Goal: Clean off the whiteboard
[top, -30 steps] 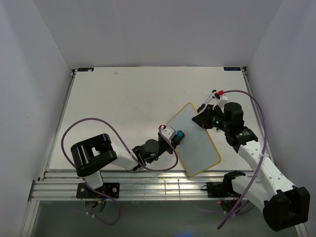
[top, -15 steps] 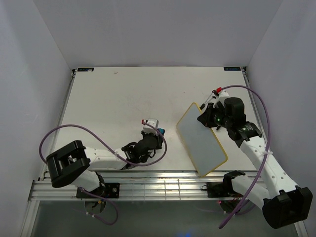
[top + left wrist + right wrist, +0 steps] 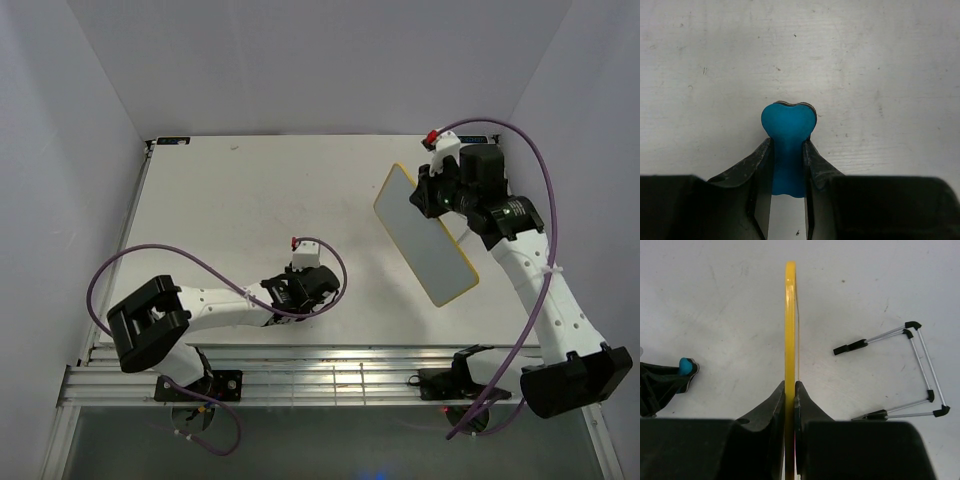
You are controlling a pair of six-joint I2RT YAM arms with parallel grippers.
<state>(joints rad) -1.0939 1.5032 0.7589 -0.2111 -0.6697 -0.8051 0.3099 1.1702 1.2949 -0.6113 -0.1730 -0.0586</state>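
Locate the whiteboard (image 3: 425,235) first: it is clamped in the right gripper (image 3: 436,200) and stands tilted over the table (image 3: 230,200), its plain pale face turned toward the overhead camera and its long axis running from far left to near right. You cannot tell from these views whether any corner of the whiteboard touches the table. In the right wrist view you see the whiteboard (image 3: 790,315) edge-on as a thin yellow strip extending straight out from the right gripper (image 3: 790,386). The two jaws are pressed together on that frame edge, one on each face, so the whiteboard lies directly between the fingers and projects well beyond their tips. In the same view, a wire stand (image 3: 850,347) with black tips lies flat on the table to the right of the whiteboard, apart from it. The left gripper (image 3: 318,283) sits well apart from the whiteboard, to its left and nearer to the arm bases. In the left wrist view its jaws (image 3: 788,145) pinch the waist of a blue eraser (image 3: 788,125), whose rounded lobed end protrudes past the fingertips, close over the table. The right wrist view shows the same blue eraser (image 3: 686,365) at the tip of the left gripper (image 3: 660,385), to the left of the whiteboard's edge with bare table between them.
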